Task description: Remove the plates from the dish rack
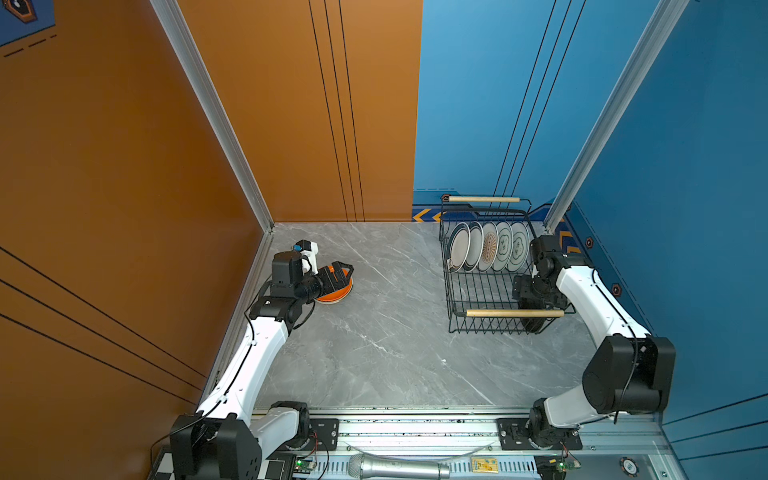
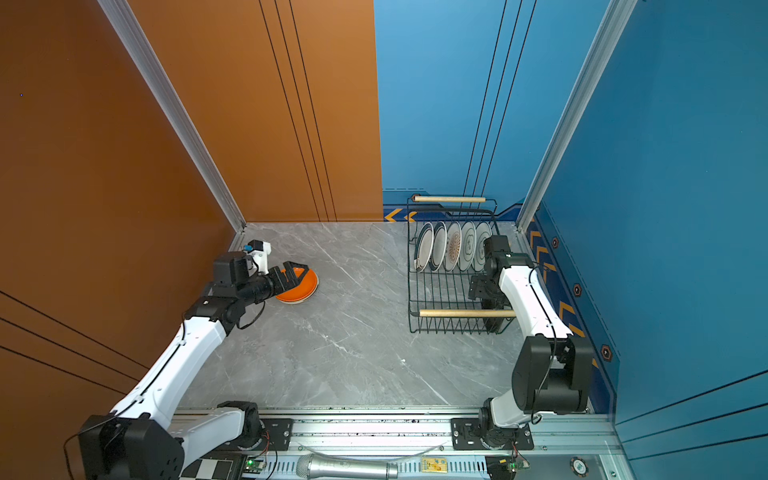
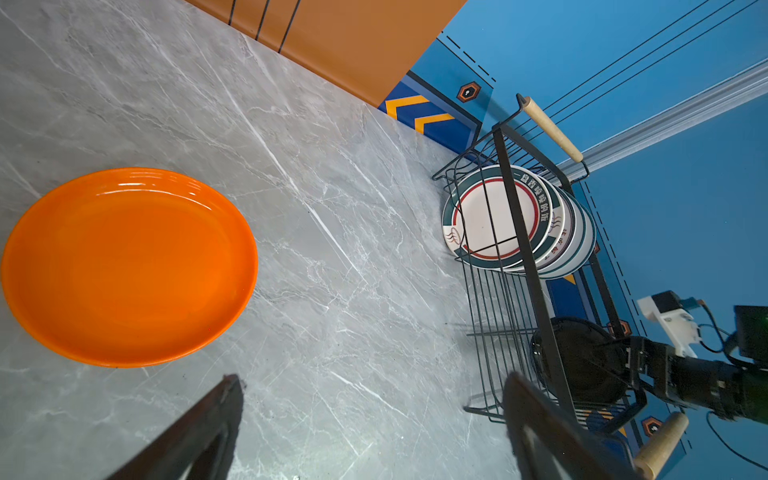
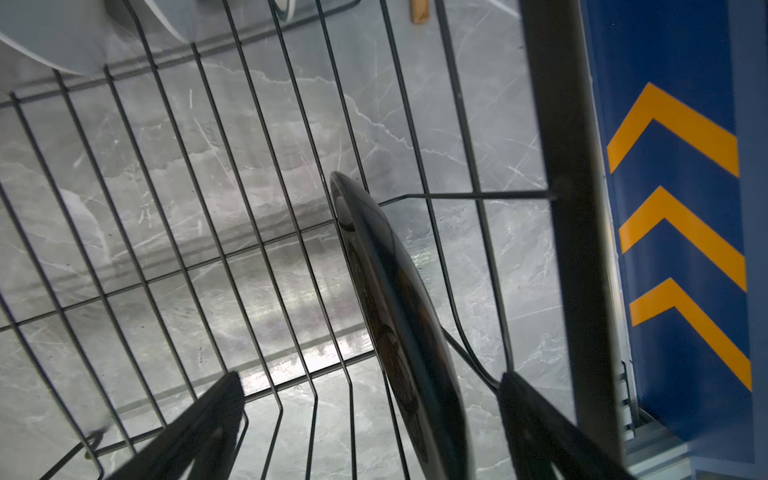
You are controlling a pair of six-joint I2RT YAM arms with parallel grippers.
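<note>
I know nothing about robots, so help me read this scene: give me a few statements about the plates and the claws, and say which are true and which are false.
1. The orange plate lies flat, outside the dish rack. True.
2. The left gripper is clamped on the orange plate. False: the left gripper is open, with nothing between its jaws.
3. Five pale plates stand on edge in the dish rack. True.
4. The black plate lies flat beside the orange plate. False: it stands on edge in the dish rack, between the open jaws of the right gripper.
</note>
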